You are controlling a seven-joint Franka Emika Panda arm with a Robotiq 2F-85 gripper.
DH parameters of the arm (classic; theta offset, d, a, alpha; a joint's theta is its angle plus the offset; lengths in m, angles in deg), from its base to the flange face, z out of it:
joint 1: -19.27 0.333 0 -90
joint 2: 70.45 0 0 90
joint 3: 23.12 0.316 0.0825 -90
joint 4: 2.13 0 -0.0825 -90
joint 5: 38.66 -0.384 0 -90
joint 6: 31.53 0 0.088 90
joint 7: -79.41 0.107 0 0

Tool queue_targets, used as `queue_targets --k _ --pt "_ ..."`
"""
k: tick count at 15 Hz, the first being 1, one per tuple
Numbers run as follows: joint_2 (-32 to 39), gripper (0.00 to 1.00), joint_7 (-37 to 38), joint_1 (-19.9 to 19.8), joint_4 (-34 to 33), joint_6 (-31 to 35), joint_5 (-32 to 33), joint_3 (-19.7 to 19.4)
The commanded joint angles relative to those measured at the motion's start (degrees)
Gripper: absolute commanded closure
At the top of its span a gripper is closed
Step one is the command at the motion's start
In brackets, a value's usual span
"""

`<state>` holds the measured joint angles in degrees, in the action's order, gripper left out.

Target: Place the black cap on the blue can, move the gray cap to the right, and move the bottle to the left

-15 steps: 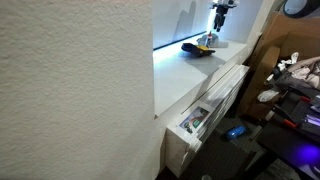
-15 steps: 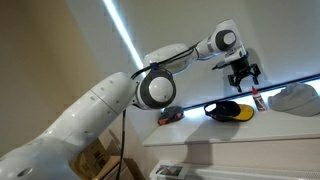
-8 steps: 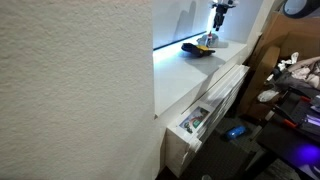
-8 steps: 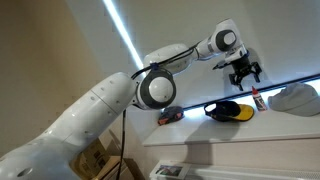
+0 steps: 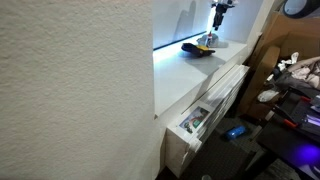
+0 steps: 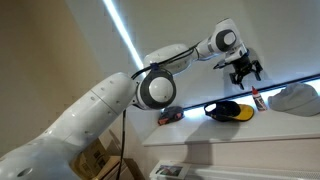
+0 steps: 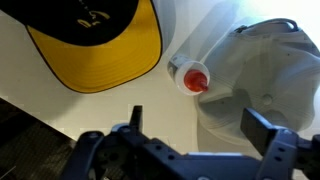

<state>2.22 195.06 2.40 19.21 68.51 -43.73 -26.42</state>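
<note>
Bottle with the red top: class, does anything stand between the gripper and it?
Nothing visible does. The open gripper hangs above the bottle with only air between. The gray cap lies close beside the bottle, and the black cap lies on its other side.

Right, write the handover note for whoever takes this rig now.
Tool: open, empty, hovering above the bottle.
Black cap: lying on the ledge, yellow top of brim showing. The bottle stands between it and the gray cap.
Blue can: looks to be lying on the floor below the ledge.
Done: nothing I can confirm.
Left: probably all three moves; the bottle looks like the next pick.
</note>
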Motion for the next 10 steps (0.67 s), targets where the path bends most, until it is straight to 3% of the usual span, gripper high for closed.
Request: queue_targets --k 1,3,4,9,10 --pt "-1.2 0.0 1.3 0.4 1.3 -4.8 1.2 -1.2" --pt "-1.3 0.0 2.4 0.6 1.2 -8.0 2.2 -2.1" --pt "-0.2 0.0 0.8 0.1 0.0 -5.6 1.2 -0.9" --pt "-0.1 0.0 1.6 0.2 0.0 -6.9 1.8 -1.5" --pt "-0.1 0.0 2.8 0.7 -1.1 -4.4 2.8 -2.5"
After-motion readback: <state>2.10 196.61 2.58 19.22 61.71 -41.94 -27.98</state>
